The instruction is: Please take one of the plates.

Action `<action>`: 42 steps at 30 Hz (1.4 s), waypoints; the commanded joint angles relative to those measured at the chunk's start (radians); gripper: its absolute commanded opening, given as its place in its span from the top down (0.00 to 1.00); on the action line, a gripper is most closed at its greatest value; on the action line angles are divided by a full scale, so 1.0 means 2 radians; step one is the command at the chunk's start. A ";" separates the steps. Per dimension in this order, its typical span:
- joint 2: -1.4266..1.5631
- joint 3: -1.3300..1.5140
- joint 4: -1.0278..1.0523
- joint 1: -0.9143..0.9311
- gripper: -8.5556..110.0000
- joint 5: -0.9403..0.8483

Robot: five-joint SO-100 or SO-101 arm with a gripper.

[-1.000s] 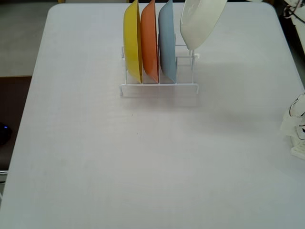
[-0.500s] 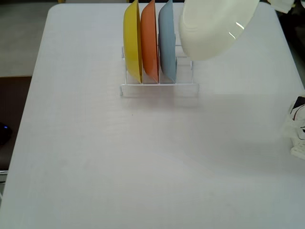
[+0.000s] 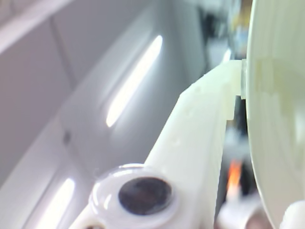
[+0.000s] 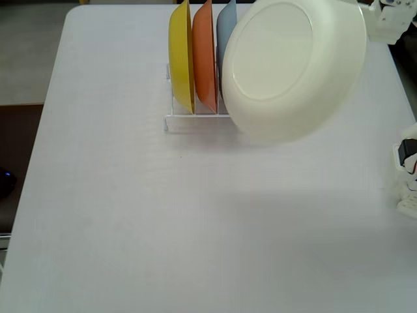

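The glossy cream-white plate [image 4: 293, 68] hangs in the air in the fixed view, its underside turned to the camera, covering the right part of the rack. My gripper [image 4: 369, 25] grips its upper right rim and is shut on it. In the wrist view the plate [image 3: 279, 119] fills the right edge, and one white finger [image 3: 200, 138] presses against its rim at the gripper [image 3: 244, 83]. The other finger is mostly hidden behind the plate.
A white wire rack [image 4: 189, 119] stands at the back of the white table [image 4: 163, 228], holding a yellow plate [image 4: 180, 55], an orange plate [image 4: 203, 55] and a light blue plate [image 4: 225, 32] upright. Part of the arm [image 4: 407, 176] shows at the right edge.
The cream-white plate has come up out of the rack's right slot and swung toward the camera, turning from edge-on to face-on. It looks much larger and now overlaps the rack.
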 commanded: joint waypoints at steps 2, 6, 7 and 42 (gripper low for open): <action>-0.023 -0.008 -0.064 -0.034 0.93 -0.008; -0.061 -0.014 -0.117 -0.036 0.93 -0.028; -0.070 -0.015 -0.129 -0.035 0.93 -0.033; -0.292 -0.102 -0.413 -0.031 0.93 -0.110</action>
